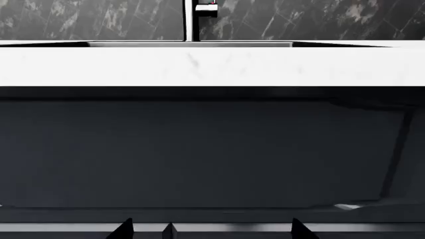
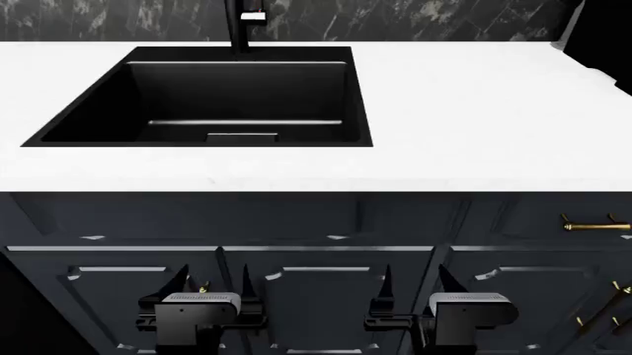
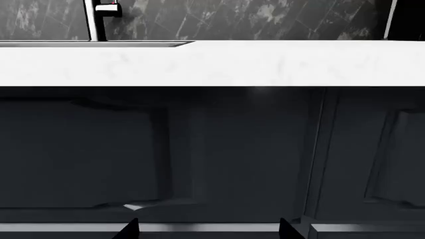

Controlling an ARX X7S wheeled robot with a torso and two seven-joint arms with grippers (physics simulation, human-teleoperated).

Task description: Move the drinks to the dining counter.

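White worktop (image 1: 212, 64) edge, black faucet (image 1: 191, 20) behind, dark cabinet front (image 1: 199, 149) below, tool (image 1: 209, 230) tips apart

Head view above, wrist views level (close), all facing worktop (image 2: 474, 111).

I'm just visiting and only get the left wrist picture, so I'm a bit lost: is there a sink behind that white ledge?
Observer: Yes. The head view shows a black sink sunk into the white worktop.
Operator: Any drinks up there?
Observer: None shows in any view. The sink basin holds nothing.
Operator: Where are the robot's hands?
Observer: Both are low, in front of the dark cabinet doors. The left gripper and the right gripper are open and hold nothing.
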